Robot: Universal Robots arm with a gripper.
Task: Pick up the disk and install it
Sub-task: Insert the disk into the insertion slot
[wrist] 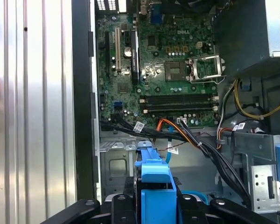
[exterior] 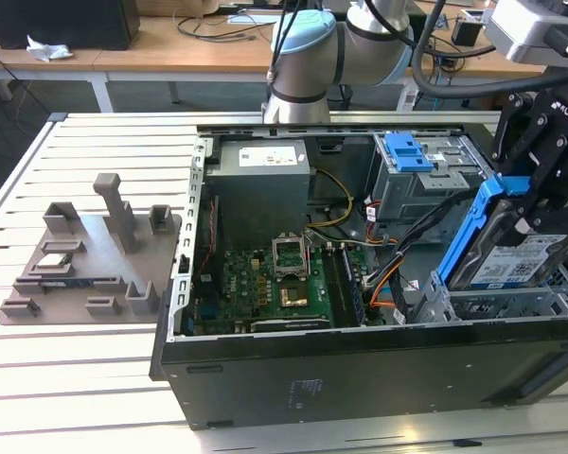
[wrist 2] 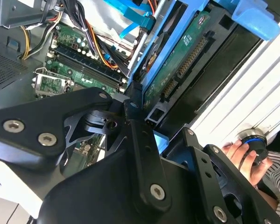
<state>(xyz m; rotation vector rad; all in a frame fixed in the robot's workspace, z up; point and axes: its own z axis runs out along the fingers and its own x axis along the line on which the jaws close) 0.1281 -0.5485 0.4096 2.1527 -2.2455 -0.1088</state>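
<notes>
Over the open computer case (exterior: 360, 369), at the exterior view's right, the disk (exterior: 516, 265) is held tilted, clamped by its blue frame in the hand (wrist: 154, 205). Loose cables (exterior: 386, 282) just beside it could be snagged or pinched if it is lowered askew.

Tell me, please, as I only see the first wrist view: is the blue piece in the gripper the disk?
Observer: Yes; the exterior view shows the gripper holding a silver rectangular disk, white-and-blue label, blue plastic frame.
Operator: Is it seated?
Observer: No, it is tilted, lower end near the grey metal bay at the exterior view's right end of the black case.
Operator: Anything else?
Observer: The second wrist view shows its green circuit board.
</notes>
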